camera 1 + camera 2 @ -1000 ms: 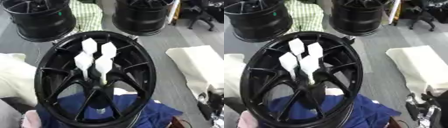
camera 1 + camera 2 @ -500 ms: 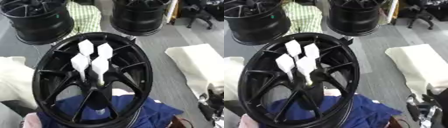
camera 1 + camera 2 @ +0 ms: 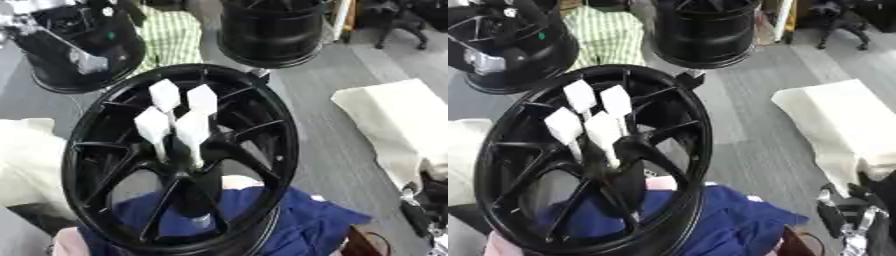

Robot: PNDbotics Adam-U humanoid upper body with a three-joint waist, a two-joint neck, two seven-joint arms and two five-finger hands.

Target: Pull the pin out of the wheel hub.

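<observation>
A large glossy black spoked wheel hub (image 3: 179, 160) stands tilted in the middle of the view, its open face turned up toward the camera and its lower rim resting on a crumpled blue cloth (image 3: 297, 225). From the centre of the hub 4 white block-headed pins (image 3: 179, 117) stick up in a tight cluster: 2 at the back, side by side, and 2 in front, slightly lower. Their thin stems run down into the dark centre of the hub, where the spokes meet; all 4 are seated there.

Behind the hub, 2 more black wheel rims stand on the grey floor: 1 at the upper left (image 3: 79, 47) and 1 at the upper centre (image 3: 276, 30). Between them lies a green-and-white checked cloth (image 3: 175, 35). A cream-coloured cloth (image 3: 394, 125) is spread on the floor to the right, well apart from the hub, and a second cream cloth (image 3: 26, 160) lies at the left edge, partly behind the hub's rim.

The right hand (image 3: 855, 220), black with silver parts, shows only at the lower right corner, well apart from the hub and the pins and touching neither. I cannot tell from these views whether it is clenched or released. The left hand shows at the upper left, over the rim there.
</observation>
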